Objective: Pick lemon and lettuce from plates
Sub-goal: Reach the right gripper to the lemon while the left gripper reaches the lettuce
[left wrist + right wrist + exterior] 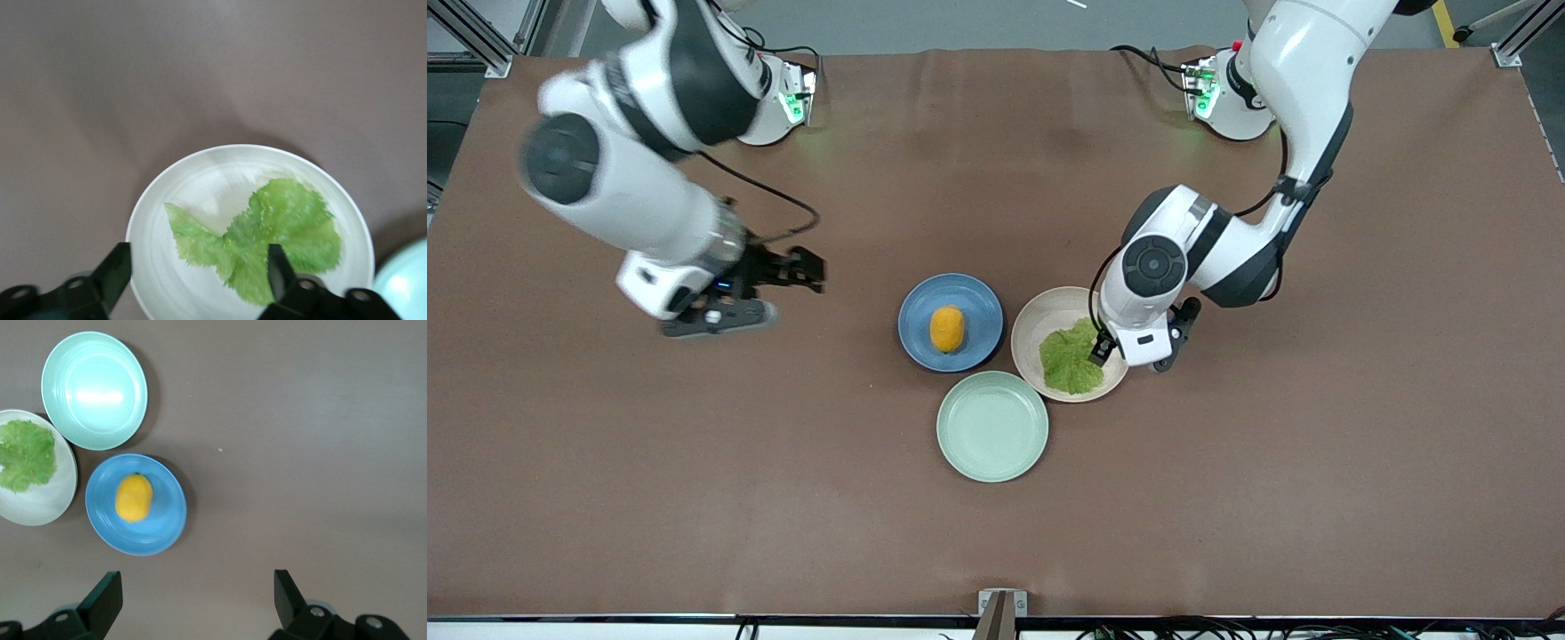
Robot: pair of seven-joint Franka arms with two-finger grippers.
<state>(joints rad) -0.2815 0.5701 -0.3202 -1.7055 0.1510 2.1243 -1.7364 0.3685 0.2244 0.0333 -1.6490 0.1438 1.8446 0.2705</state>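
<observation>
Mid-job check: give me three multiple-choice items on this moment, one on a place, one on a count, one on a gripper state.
1. The lemon lies on:
A. the blue plate
B. the mint-green plate
C. the table

2. Plates on the table:
A. two
B. three
C. four

3. The left gripper is:
A. shut on the lettuce
B. open over the beige plate
C. shut over bare table

Key: 1 A, the fruit sits mid-plate. 2 B, blue, beige and mint-green. 3 B, its fingers stand apart above the leaf.

The right gripper is open over bare table.
</observation>
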